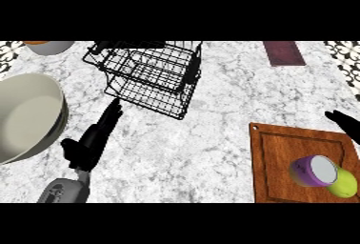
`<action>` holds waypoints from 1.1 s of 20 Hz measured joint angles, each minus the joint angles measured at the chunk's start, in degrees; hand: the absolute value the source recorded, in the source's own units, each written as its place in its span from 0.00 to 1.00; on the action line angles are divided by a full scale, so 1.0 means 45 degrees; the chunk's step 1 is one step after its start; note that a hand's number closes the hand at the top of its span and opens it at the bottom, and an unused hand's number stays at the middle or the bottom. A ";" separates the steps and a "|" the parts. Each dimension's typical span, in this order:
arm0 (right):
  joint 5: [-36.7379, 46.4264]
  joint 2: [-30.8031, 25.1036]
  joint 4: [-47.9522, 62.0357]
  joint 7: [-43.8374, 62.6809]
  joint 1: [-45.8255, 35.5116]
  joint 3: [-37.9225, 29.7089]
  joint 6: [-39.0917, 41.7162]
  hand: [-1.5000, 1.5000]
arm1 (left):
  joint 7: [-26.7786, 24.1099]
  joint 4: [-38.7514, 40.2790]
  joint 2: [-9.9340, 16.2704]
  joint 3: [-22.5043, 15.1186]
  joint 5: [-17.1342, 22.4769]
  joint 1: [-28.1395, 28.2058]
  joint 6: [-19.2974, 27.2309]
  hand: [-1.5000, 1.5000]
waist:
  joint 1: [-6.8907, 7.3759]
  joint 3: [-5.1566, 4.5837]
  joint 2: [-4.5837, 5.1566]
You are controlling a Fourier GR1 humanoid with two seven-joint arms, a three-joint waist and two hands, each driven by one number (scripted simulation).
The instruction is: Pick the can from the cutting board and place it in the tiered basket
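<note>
At the counter's [211, 143] left edge I see a large pale bowl [28, 114], cut off by the view, nothing visible inside it. A smaller pot [49, 46] sits at the far left corner, mostly cropped. My left hand [95, 138] lies over the counter just right of the bowl, fingers straight and together, pointing toward the tiered basket [151, 76], holding nothing; the fingertips end just short of its near corner. The black wire basket stands near the far edge, both tiers bare. A dark red flat item [285, 52] lies at the far edge, too indistinct to name. The cutting board [281, 157] sits at the near right corner, cropped below. The can [316, 170] lies tilted on it, purple with a pale end, touching a yellow-green fruit [345, 185]. My right hand [345, 124] shows only as dark fingers at the right edge above the board; I cannot tell how open they are.
</note>
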 measured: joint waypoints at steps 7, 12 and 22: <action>0.1898 0.0448 0.0706 0.0348 0.0589 0.0829 -0.0114 0.00 | 0.0186 -0.0147 -0.0087 0.0059 -0.0089 -0.0087 -0.0111 0.50 | 0.0073 0.0009 0.0028; 0.3130 0.1683 0.1712 0.0276 0.0892 0.1726 -0.0182 0.00 | 0.0367 -0.0530 -0.0156 0.0063 -0.0228 0.0100 -0.0096 0.50 | 0.0118 0.0018 0.0033; 0.4967 0.3280 0.3095 -0.0556 0.2023 0.1269 0.0083 0.00 | 0.0299 -0.0238 -0.0440 0.0402 -0.0541 0.0099 -0.0234 0.50 | 0.0022 0.0020 0.0021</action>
